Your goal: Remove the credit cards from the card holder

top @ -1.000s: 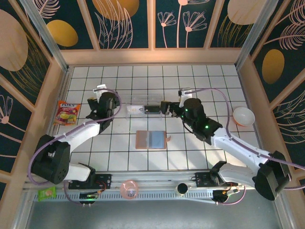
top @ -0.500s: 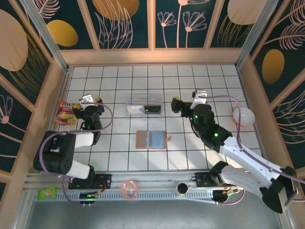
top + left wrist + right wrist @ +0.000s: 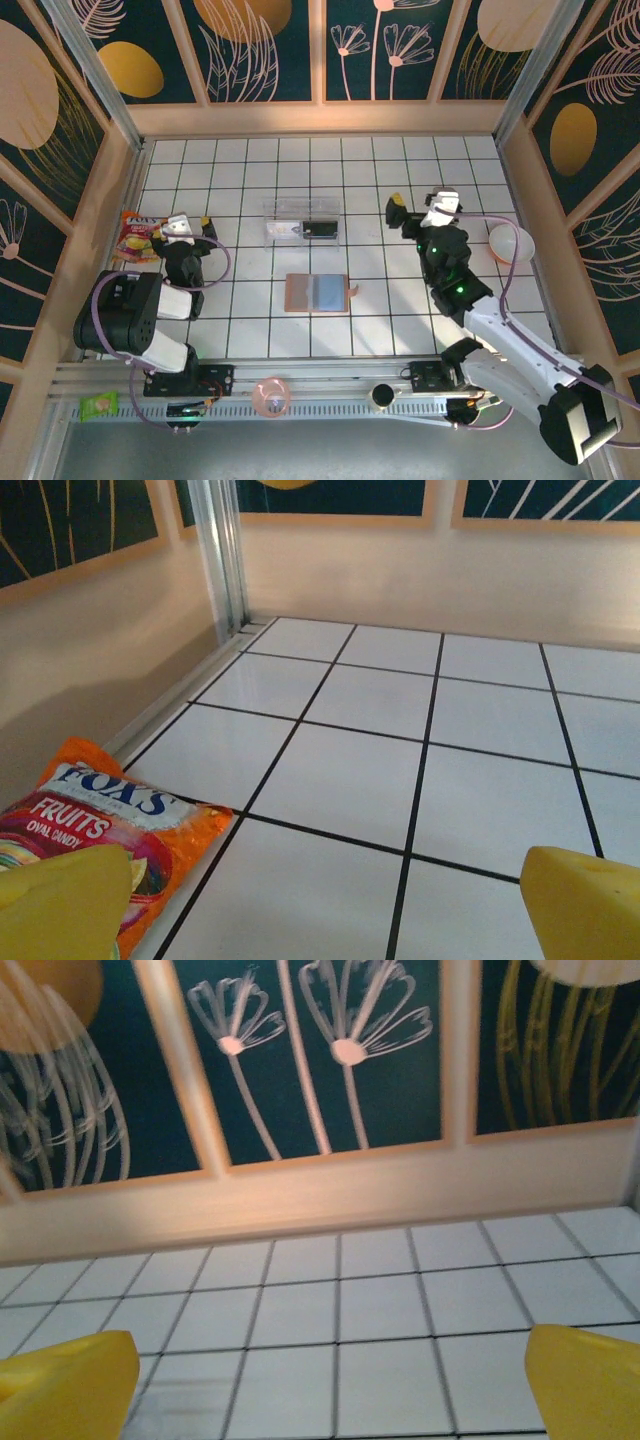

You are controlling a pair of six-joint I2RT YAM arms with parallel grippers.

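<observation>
The card holder (image 3: 318, 293) lies open and flat mid-table, grey-blue panel up, so its pockets face the camera; I can't tell if any card is left inside. Just behind it, apart from it, a clear tray (image 3: 303, 207) holds the black card (image 3: 320, 230) and the whitish card (image 3: 283, 232) side by side, which suggests the tray is the drop-off spot and the job is about done (a judgement, not a certainty).

Both arms stand well away from the holder, likely to leave the middle free. The left gripper (image 3: 180, 224) sits beside the snack packet (image 3: 140, 237) at the left wall, fingers spread wide with nothing between them. The right gripper (image 3: 418, 208) hangs near the bowl (image 3: 510, 243), its fingers likewise apart and bare, aimed at the back wall.
</observation>
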